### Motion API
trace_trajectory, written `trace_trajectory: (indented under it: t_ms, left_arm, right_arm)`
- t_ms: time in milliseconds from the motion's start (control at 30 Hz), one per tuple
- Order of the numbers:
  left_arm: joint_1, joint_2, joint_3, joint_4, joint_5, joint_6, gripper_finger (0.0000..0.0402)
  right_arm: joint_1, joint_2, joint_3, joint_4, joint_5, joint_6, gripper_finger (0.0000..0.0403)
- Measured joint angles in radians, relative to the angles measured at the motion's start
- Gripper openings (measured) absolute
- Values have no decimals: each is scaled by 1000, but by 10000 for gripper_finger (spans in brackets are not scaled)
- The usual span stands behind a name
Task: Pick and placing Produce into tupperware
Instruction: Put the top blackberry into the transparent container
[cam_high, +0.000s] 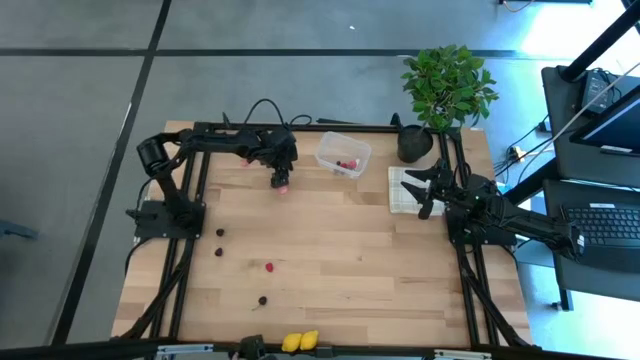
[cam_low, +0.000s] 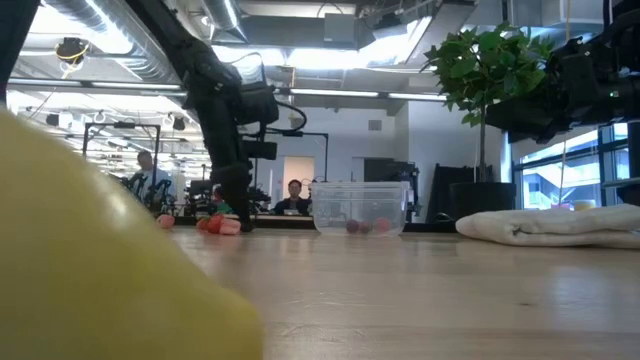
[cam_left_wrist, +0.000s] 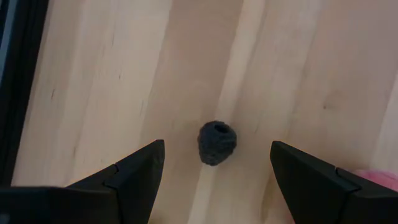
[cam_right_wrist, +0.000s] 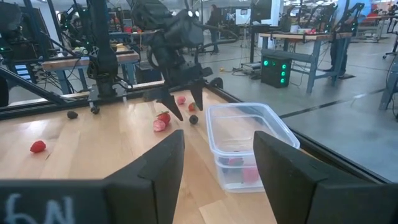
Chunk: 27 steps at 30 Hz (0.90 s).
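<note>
My left gripper (cam_high: 283, 178) hangs open near the table's far edge, left of the tupperware. In the left wrist view its fingers (cam_left_wrist: 217, 148) stand on either side of a small dark round berry (cam_left_wrist: 217, 142) that lies on the wood, and they do not touch it. A pink berry (cam_left_wrist: 379, 180) lies beside it. The clear tupperware (cam_high: 343, 153) (cam_right_wrist: 245, 146) holds a few red berries (cam_right_wrist: 239, 168). My right gripper (cam_high: 425, 190) (cam_right_wrist: 219, 137) waits open over the beige cloth (cam_high: 400, 190). More berries (cam_high: 220, 232) (cam_high: 269, 267) (cam_high: 262, 299) are scattered on the left half of the table. Two yellow pieces (cam_high: 300, 341) rest at the near edge.
A potted plant (cam_high: 447, 85) in a black pot (cam_high: 415, 143) stands at the far right corner, behind the cloth. A black frame (cam_high: 250, 128) runs along the table's far edge and sides. In the low view a yellow piece (cam_low: 100, 270) fills the foreground. People show in the room beyond.
</note>
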Motion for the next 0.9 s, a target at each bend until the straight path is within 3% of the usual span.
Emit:
trace_trajectory:
  t_ms: [900]
  left_arm:
    - [9, 1, 0, 17, 34, -37, 286]
  right_arm:
    - [0, 0, 0, 0, 0, 1, 195]
